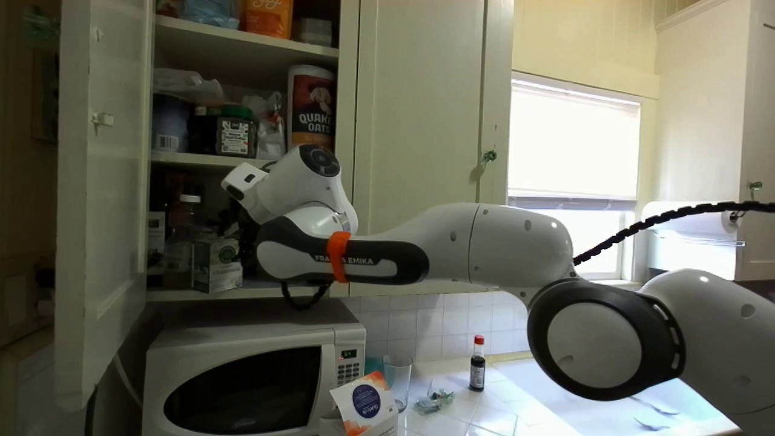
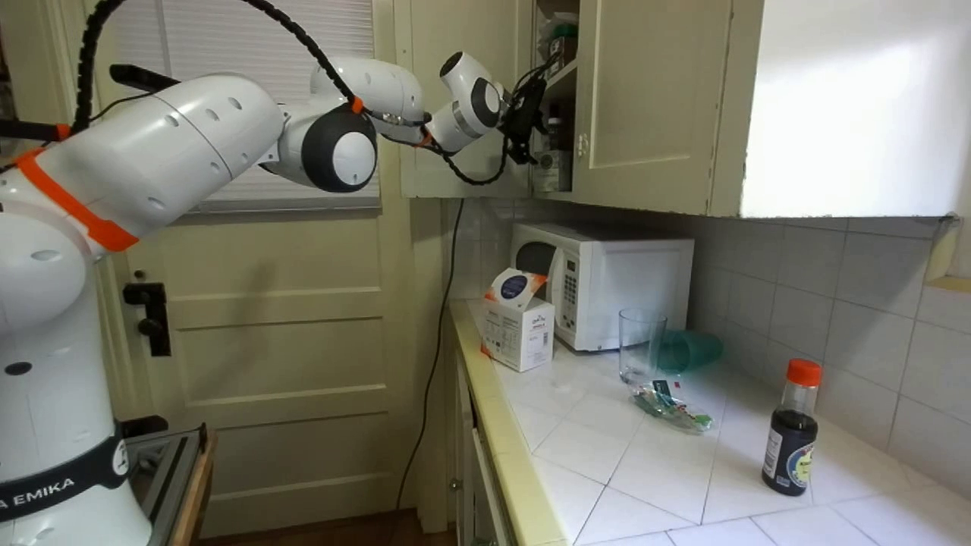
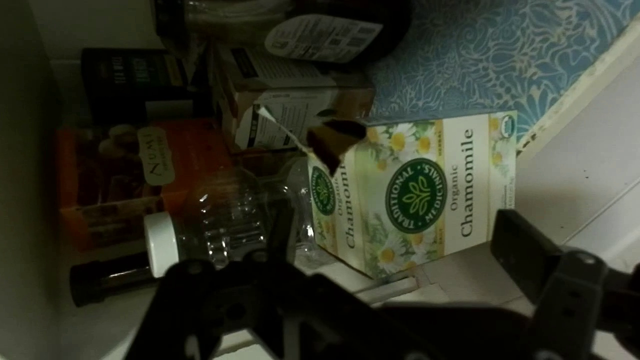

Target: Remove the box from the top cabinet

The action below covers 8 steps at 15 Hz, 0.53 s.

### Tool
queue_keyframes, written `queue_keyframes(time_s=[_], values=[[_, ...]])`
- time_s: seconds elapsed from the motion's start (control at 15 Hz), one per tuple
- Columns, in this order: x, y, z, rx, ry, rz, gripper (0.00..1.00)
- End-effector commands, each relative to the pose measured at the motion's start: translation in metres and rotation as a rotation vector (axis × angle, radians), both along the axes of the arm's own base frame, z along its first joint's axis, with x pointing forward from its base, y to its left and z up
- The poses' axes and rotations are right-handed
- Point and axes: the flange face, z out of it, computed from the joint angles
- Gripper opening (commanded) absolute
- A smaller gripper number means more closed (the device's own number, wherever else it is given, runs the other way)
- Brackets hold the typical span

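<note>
The top cabinet [image 1: 424, 109] is white and its left door [image 1: 115, 200] stands open on crowded shelves; it also shows in an exterior view [image 2: 656, 106]. A chamomile tea box [image 3: 435, 185], white, green and yellow, stands at the front of the bottom shelf. It also shows in both exterior views [image 1: 217, 266] [image 2: 552, 171]. My gripper [image 3: 400, 240] is open and empty, with its fingers spread in front of the box and one fingertip towards each side. In an exterior view the gripper [image 2: 527, 121] is at the cabinet opening. In the other exterior picture the arm mostly hides it.
Beside the tea box are a clear bottle with a white cap [image 3: 162, 245], an orange Numi box [image 3: 145, 170] and a brown box [image 3: 295, 105]. Below stand a microwave [image 1: 254, 339], an open white carton [image 2: 520, 326], a glass [image 2: 641, 341] and a sauce bottle [image 2: 791, 440].
</note>
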Motion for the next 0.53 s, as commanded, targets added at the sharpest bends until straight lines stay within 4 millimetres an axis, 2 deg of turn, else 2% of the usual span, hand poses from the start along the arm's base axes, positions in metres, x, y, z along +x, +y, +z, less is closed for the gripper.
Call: queue_keyframes(time_s=[0.0, 0.07, 0.2, 0.47], values=[[0.0087, -0.0090, -0.0049, -0.006, -0.009, 0.032, 0.97], [0.0111, -0.0125, -0.0061, -0.008, -0.001, 0.036, 0.73], [0.0140, -0.0167, -0.0078, -0.010, 0.014, 0.050, 0.72], [0.0155, -0.0177, -0.0105, -0.013, 0.037, 0.085, 0.39]])
